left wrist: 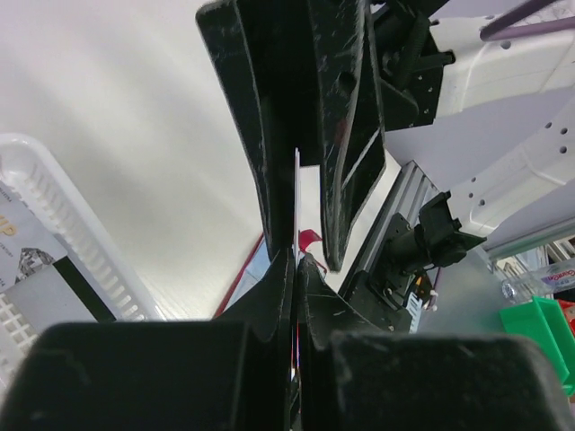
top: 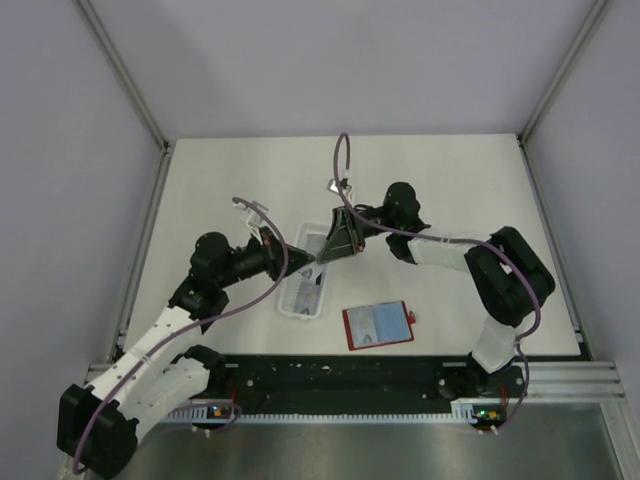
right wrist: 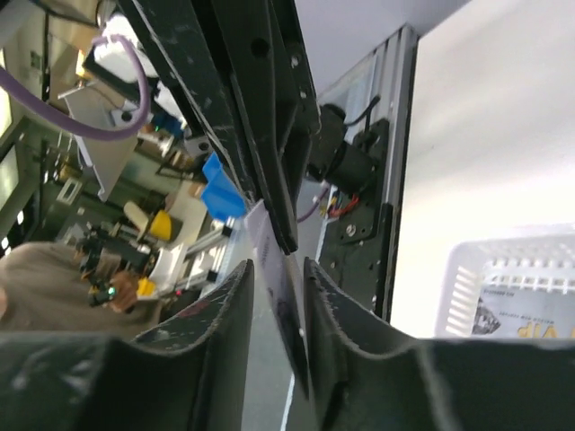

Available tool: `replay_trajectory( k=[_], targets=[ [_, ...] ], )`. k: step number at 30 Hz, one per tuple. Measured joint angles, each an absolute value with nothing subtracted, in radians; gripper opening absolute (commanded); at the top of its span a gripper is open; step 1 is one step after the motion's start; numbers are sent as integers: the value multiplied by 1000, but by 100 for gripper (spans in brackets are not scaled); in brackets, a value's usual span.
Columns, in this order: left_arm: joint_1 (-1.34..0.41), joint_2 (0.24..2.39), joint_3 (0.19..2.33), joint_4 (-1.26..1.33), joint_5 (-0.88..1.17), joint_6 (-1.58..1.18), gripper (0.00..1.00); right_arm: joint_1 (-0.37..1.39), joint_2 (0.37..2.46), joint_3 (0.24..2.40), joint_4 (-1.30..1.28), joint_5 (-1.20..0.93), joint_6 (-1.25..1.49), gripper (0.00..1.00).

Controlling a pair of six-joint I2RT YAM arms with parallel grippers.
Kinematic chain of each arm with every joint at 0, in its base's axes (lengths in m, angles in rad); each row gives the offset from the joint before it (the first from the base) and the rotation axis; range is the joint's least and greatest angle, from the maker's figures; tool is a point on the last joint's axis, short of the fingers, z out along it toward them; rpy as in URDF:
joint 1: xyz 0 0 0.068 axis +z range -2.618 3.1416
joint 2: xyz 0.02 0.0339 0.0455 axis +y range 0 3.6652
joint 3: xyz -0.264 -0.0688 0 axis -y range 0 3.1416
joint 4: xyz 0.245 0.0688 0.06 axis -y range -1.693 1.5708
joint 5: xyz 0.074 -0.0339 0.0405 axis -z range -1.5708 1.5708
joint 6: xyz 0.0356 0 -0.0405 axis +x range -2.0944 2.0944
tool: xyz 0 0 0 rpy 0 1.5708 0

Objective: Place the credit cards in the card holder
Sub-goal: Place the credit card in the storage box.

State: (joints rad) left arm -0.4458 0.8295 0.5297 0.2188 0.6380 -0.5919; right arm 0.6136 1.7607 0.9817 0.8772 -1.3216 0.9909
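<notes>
Over the tray, credit card stands edge-up, lengthwise between both jaws.

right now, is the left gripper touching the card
Touching. The left wrist view shows the left gripper closed on the card, with both fingers pressed against the edge-on sheet and no gap.

White slotted plastic tray on the pale table
</notes>
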Motion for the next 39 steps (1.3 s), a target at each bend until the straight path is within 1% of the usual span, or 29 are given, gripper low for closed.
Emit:
replay_trajectory(
  k=[1, 3, 5, 7, 9, 10, 11, 12, 13, 15, 16, 17, 19, 22, 23, 25, 27, 28, 30, 32, 35, 37, 39],
  targets=[
    [-446, 826, 526, 217, 638, -591, 0, 606, 1762, 967, 941, -1307, 1044, 44],
    [-446, 820, 512, 215, 628, -592, 0, 582, 1761, 939, 1041, -1273, 1119, 49],
    [-446, 811, 495, 204, 606, -592, 0, 544, 1756, 907, 1088, -1220, 1147, 52],
    [-446, 804, 488, 193, 584, -592, 0, 511, 1736, 883, 1032, -1163, 1116, 53],
    [-446, 792, 487, 178, 558, -591, 0, 493, 1688, 879, 877, -1081, 1023, 55],
    [-446, 783, 487, 171, 547, -588, 0, 492, 1647, 882, 759, -1018, 952, 55],
    [-446, 774, 487, 166, 530, -587, 0, 493, 1599, 892, 625, -940, 874, 63],
    [-446, 765, 487, 163, 519, -585, 0, 498, 1561, 908, 511, -859, 804, 82],
    [-446, 758, 486, 161, 506, -585, 0, 513, 1506, 942, 351, -691, 717, 99],
    [-446, 746, 484, 162, 487, -585, 0, 525, 1420, 978, 188, -440, 610, 99],
    [-446, 742, 482, 162, 480, -585, 0, 519, 1370, 974, 147, -366, 582, 98],
    [-446, 739, 480, 162, 473, -586, 0, 496, 1330, 953, 145, -344, 575, 93],
    [-446, 734, 474, 163, 459, -592, 0, 414, 1266, 889, 165, -341, 582, 78],
    [-446, 728, 463, 165, 444, -602, 0, 344, 1275, 828, 161, -329, 612, 61],
    [-446, 727, 459, 166, 439, -605, 0, 352, 1285, 802, 163, -324, 625, 58],
    [-446, 723, 450, 175, 430, -614, 0, 400, 1283, 745, 162, -281, 647, 56],
    [-446, 722, 440, 186, 426, -626, 0, 509, 1274, 722, 102, -157, 638, 54],
    [-446, 722, 436, 190, 425, -629, 0, 577, 1269, 722, 76, -78, 626, 51],
    [-446, 723, 430, 192, 423, -637, 0, 682, 1243, 721, 47, 28, 608, 40],
    [-446, 723, 429, 196, 419, -645, 0, 696, 1201, 705, 66, 65, 606, 33],
    [-446, 722, 429, 203, 413, -652, 0, 602, 1133, 646, 144, 65, 633, 35],
    [-446, 722, 429, 210, 409, -656, 0, 553, 1129, 637, 156, 50, 656, 43],
    [-446, 722, 427, 216, 406, -661, 0, 543, 1129, 621, 197, 2, 694, 48]
  ],
)
